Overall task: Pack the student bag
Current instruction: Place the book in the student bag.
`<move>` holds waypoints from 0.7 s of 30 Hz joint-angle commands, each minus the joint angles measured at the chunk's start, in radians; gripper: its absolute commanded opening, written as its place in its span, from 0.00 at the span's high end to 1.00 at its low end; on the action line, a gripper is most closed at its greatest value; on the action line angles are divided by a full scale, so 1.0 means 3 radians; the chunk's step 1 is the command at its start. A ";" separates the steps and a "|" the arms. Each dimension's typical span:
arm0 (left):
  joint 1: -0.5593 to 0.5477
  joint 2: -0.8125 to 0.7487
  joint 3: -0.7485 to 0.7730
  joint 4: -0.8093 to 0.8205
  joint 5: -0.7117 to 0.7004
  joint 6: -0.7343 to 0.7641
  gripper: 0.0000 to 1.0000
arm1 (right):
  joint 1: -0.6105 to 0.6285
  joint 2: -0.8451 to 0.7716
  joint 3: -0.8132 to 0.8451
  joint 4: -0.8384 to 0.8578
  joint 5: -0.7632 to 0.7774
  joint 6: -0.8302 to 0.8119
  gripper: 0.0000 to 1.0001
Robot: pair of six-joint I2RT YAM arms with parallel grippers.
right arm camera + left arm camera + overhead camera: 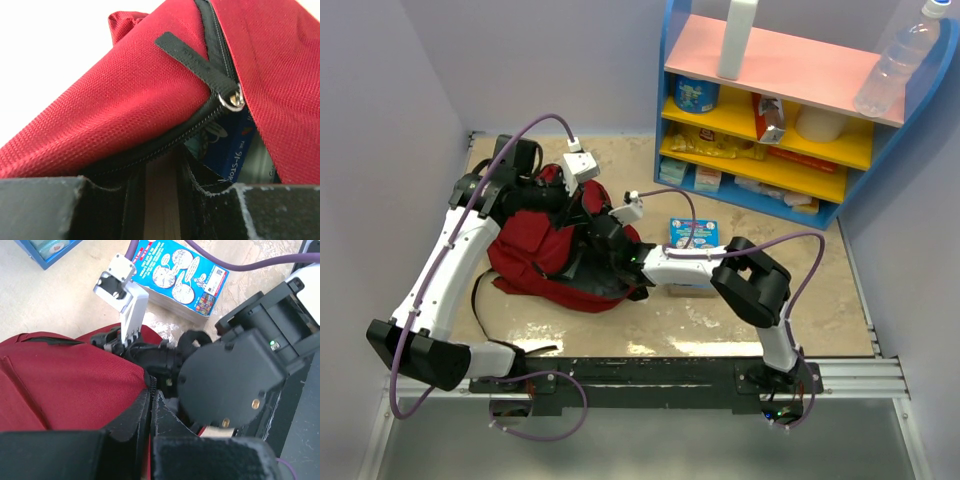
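Note:
The dark red student bag [535, 250] lies on the table left of centre, its opening facing right. My left gripper [588, 212] reaches over the bag's top; in the left wrist view [150, 390] it is shut on the bag's black zipper edge [146, 382]. My right gripper [612, 240] is at the opening. In the right wrist view [162, 165] it is shut on a book [161, 200] whose tan page edges show between the fingers, under the zipper edge [165, 142]. A blue book [240, 150] sits inside the bag.
A small stack of books [692, 240] with a blue cartoon cover lies on the table right of the bag, also in the left wrist view [182, 275]. A blue shelf unit [790, 130] with boxes and a bottle [895, 65] stands at the back right. Walls close in on both sides.

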State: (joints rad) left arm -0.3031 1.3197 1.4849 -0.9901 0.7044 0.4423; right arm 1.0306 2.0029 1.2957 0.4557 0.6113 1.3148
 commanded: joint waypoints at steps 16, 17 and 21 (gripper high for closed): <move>-0.0012 -0.0089 0.0133 0.0059 0.0316 0.0049 1.00 | 0.0042 -0.0223 -0.0289 0.0188 -0.0386 -0.0236 0.15; -0.0017 -0.0089 0.0128 0.0054 0.0316 0.0049 1.00 | 0.0011 -0.0249 -0.0371 0.0295 -0.0376 -0.0205 0.16; -0.0012 -0.0089 0.0133 0.0064 0.0311 0.0049 1.00 | -0.0055 -0.0295 -0.0504 0.0164 -0.0422 -0.0128 0.22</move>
State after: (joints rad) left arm -0.3016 1.3197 1.4864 -0.9928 0.7120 0.4637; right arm 1.0389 1.9739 1.1614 0.4465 0.4995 1.2533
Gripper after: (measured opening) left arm 0.037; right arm 0.808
